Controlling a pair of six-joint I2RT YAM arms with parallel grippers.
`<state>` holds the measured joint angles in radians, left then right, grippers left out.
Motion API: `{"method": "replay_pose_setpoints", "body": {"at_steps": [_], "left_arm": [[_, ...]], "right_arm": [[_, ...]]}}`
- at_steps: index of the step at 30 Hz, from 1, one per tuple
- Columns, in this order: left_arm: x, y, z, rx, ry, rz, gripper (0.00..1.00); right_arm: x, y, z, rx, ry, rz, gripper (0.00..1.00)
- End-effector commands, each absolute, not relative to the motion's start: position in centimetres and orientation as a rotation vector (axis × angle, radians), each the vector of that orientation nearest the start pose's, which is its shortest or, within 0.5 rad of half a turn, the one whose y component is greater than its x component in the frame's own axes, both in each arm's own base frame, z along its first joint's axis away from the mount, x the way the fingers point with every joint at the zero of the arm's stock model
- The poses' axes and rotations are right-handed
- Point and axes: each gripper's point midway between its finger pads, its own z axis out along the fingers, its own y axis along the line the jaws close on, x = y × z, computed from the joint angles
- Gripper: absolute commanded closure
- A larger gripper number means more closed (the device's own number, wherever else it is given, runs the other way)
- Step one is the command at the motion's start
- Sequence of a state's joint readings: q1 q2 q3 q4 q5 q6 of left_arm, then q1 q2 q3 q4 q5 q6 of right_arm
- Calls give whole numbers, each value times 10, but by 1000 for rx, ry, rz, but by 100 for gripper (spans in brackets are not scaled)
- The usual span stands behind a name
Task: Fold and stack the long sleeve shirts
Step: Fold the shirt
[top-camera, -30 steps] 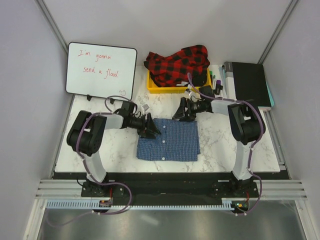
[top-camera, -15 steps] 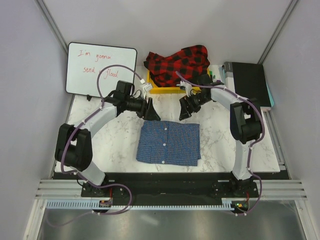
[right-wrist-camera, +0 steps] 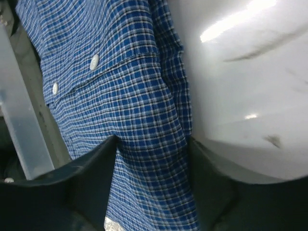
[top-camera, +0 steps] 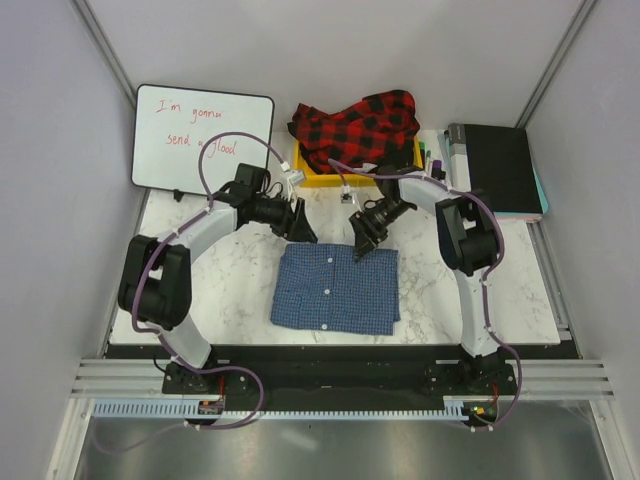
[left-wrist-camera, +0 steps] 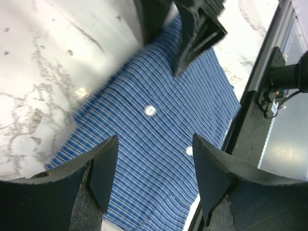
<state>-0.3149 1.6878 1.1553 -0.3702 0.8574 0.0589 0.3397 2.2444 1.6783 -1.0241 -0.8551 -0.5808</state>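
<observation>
The blue fine-check shirt (top-camera: 335, 290) lies folded, buttons up, on the marble table (top-camera: 220, 290) in front of the arms. The red-and-black plaid shirt (top-camera: 355, 128) is heaped in a yellow bin (top-camera: 310, 178) at the back. My left gripper (top-camera: 303, 232) is open and empty, just above the blue shirt's far left corner; its wrist view looks down on the cloth (left-wrist-camera: 144, 159) between the fingers (left-wrist-camera: 103, 163). My right gripper (top-camera: 358, 245) is open, low at the shirt's far edge, with a raised fold of blue cloth (right-wrist-camera: 120, 72) between its fingers (right-wrist-camera: 91, 178).
A whiteboard (top-camera: 203, 140) with red writing leans at the back left. A black box (top-camera: 495, 165) and several pens (top-camera: 430, 160) sit at the back right. The right gripper's fingers (left-wrist-camera: 192, 29) show in the left wrist view.
Both grippers lifted back off the shirt's far edge. The right gripper then came down onto the right part of that edge. The left gripper stays raised near the far left corner.
</observation>
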Motion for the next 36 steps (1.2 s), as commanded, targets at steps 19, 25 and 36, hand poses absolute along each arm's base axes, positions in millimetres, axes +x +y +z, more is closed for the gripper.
{"method": "replay_pose_setpoints", "body": {"at_steps": [19,25,36], "left_arm": [[335,-238,111,1165,1909,-1219,1],[328,-247,109,1227,1889,-1285,1],[290,-243,93,1327,2002,-1217,1]], "right_arm": [[301,262,71,-1880,1918,886,100],[298,266,72,-1987,1702,638,100],[292,274,88,-2076,1346,273,100]]}}
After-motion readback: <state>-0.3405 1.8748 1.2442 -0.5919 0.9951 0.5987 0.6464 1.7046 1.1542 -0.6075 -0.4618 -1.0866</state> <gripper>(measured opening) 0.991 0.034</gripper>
